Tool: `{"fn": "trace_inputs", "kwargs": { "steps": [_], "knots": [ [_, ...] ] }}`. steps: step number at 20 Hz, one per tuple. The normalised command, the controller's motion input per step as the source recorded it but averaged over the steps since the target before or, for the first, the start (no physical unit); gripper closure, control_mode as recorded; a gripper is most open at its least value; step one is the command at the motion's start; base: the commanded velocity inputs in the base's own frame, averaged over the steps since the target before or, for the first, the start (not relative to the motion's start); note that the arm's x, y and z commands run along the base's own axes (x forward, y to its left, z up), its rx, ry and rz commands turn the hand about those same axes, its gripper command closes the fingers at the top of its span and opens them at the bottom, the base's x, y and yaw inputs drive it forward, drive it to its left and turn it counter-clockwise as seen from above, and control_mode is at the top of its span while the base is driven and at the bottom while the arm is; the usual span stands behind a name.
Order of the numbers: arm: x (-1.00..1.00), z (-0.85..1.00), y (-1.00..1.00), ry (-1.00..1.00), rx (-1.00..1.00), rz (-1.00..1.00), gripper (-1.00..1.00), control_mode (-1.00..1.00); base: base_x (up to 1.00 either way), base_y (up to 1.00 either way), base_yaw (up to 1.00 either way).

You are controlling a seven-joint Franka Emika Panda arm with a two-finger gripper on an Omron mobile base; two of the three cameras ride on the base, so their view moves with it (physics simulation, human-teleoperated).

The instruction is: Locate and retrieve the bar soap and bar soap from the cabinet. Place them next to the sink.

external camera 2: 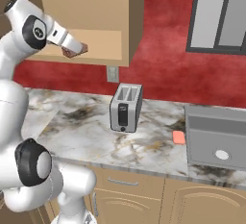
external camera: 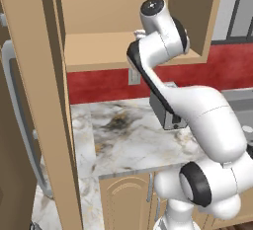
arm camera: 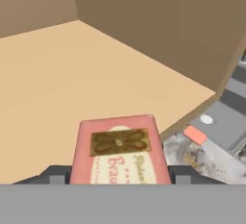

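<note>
With the end effector (arm camera: 118,177) closed on the boxy soap (arm camera: 120,150) just above the cabinet (external camera 2: 103,45) shelf, it should back straight out, then set it beside the pink soap (external camera 2: 178,137) left of the sink (external camera 2: 211,122).

The pink soap box (arm camera: 120,151) carries cursive red lettering beginning "Beau"; a second line beside it is too blurred to read.
</note>
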Motion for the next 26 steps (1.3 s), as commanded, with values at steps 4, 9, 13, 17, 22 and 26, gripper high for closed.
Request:
{"fn": "trace_inputs", "kwargs": {
  "steps": [4, 9, 13, 17, 22, 26],
  "knots": [
    [-0.96, 0.0, -0.2, 0.0, 0.0, 0.0, 1.0, -1.0, 0.0, 0.0, 0.0],
    [-0.95, 0.0, -0.23, 0.0, 0.0, 0.0, 1.0, -1.0, 0.0, 0.0, 0.0],
    [-0.66, -0.09, -0.19, 0.01, 0.0, -0.01, 1.0, -1.0, 0.0, 0.0, 0.0],
    [-0.83, -0.19, -0.37, 0.04, 0.0, -0.09, 1.0, -1.0, 0.0, 0.0, 0.0],
    [-0.75, -0.38, -0.58, 0.07, 0.01, -0.1, 1.0, -1.0, 0.0, 0.0, 0.0],
    [-0.24, -0.6, -0.78, 0.16, -0.01, -0.11, 1.0, -1.0, 0.0, 0.0, 0.0]
  ]
}}
